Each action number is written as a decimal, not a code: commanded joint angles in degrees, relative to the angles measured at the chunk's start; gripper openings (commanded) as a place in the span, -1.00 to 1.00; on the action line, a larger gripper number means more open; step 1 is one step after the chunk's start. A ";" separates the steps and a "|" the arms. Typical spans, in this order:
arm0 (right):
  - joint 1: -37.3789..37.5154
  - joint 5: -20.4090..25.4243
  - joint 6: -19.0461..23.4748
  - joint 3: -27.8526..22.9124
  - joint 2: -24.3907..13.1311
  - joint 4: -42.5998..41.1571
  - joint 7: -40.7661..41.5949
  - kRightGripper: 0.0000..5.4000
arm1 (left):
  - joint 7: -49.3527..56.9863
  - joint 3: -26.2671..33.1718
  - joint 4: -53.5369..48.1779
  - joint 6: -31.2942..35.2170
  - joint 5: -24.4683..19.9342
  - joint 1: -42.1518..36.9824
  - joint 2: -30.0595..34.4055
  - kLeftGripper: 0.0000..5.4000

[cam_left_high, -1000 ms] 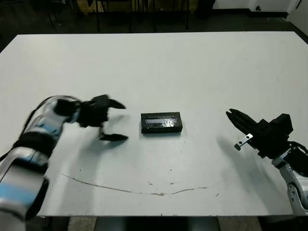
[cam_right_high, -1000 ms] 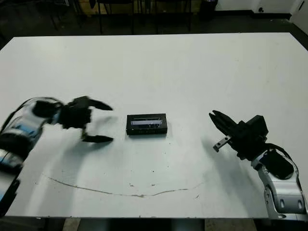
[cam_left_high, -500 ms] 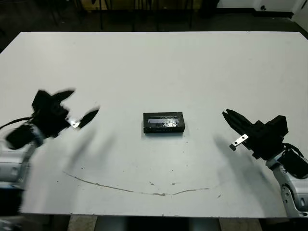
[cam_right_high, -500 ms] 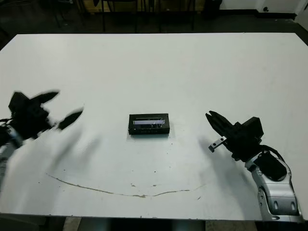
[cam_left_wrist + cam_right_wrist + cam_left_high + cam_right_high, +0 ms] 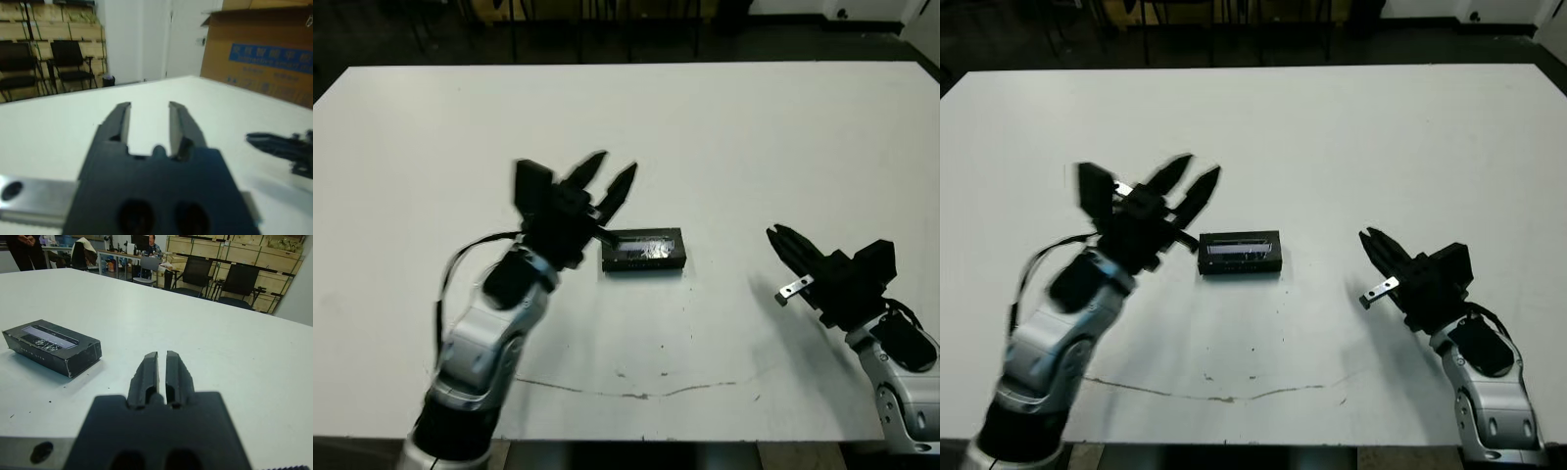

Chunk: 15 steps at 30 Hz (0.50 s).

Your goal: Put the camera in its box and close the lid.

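The white surface (image 5: 724, 137) carries the box (image 5: 642, 251) near its middle, its lid (image 5: 641, 244) on, the glossy strip facing up. The left gripper (image 5: 607, 181) is raised above the surface just left of the box, its fingers spread apart and pointing far-right. The right gripper (image 5: 785, 242) hovers well to the right of the box, fingers pressed nearly together, aimed left toward it. Half a second ago the left gripper was far out at the surface's left side; it has swung in beside the box. The box and right gripper have barely shifted.
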 commanded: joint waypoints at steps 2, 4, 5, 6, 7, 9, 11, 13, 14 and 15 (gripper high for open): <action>0.65 0.36 -1.67 -0.51 0.08 1.66 1.11 -1.00 | 2.22 -1.07 6.23 3.49 3.33 -1.62 -1.17 -0.81; 0.75 0.01 -1.96 -0.47 0.06 1.69 0.89 -1.00 | 2.02 -1.37 9.40 3.22 4.01 -2.14 -1.69 -0.95; 0.89 0.02 -1.59 -0.44 0.07 1.39 0.68 -1.00 | 1.85 -1.55 11.33 2.72 4.32 -2.24 -2.01 -0.99; 1.06 -0.17 -0.99 -0.35 0.00 0.87 0.32 -1.00 | 1.73 -1.86 13.21 2.11 4.79 -2.30 -2.21 -0.99; 1.14 -0.15 -0.63 -0.28 -0.04 0.57 0.23 -1.00 | 1.71 -2.27 15.20 1.79 5.39 -2.43 -2.43 -0.99; 1.16 -0.02 -0.47 -0.14 -0.10 0.41 0.36 -1.00 | 1.76 -2.68 18.15 2.57 5.88 -2.48 -3.18 -0.99; 1.29 -0.24 0.09 -0.01 -0.29 -0.08 0.15 -1.00 | 1.88 -3.50 19.46 4.02 6.61 -1.99 -3.64 -0.99; 1.41 -0.61 0.19 0.03 -0.38 -0.44 -0.05 -1.00 | 1.47 -5.27 20.48 3.89 8.07 -1.02 -3.55 -0.99; 1.40 -0.72 -0.13 0.02 -0.35 -0.34 0.02 -1.00 | 0.99 -5.85 21.15 3.35 8.41 -0.48 -3.66 -0.99; 1.40 -0.81 -0.31 0.03 -0.36 -0.28 0.06 -1.00 | 0.46 -6.38 21.71 3.18 8.60 0.04 -3.79 -0.99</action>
